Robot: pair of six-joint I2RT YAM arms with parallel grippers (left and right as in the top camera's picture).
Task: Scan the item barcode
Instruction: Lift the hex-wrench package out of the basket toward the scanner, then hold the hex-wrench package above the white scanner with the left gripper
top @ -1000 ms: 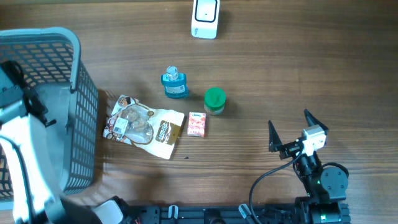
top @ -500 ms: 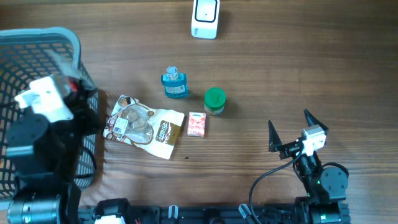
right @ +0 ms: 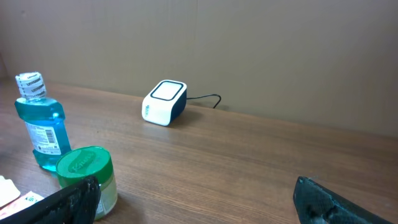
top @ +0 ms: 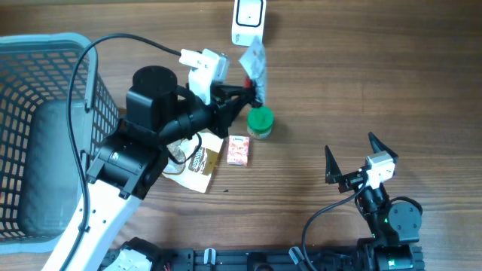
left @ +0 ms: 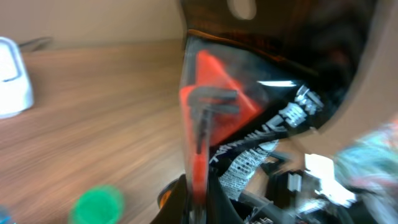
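My left gripper (top: pixel 254 84) is shut on the lower edge of a small foil packet (top: pixel 254 59), silvery with black and red print. It holds the packet upright just below the white scanner (top: pixel 248 15) at the table's far edge. In the left wrist view the packet (left: pixel 230 118) fills the centre, blurred, clamped between the jaws at the bottom, with the scanner (left: pixel 11 78) off to the left. My right gripper (top: pixel 354 156) rests open near the front right, nothing between its fingers. The right wrist view shows the scanner (right: pixel 165 102) far ahead of that gripper (right: pixel 199 205).
A grey basket (top: pixel 45 113) stands at the left. A green-lidded jar (top: pixel 260 122), a pink box (top: pixel 238 150) and a snack bag (top: pixel 197 164) lie mid-table, partly under my left arm. A blue bottle (right: pixel 40 124) stands beside the jar (right: pixel 87 174).
My left arm has swung out of the basket and rightward across the table, carrying the packet up to just below the scanner. The right arm has not moved.
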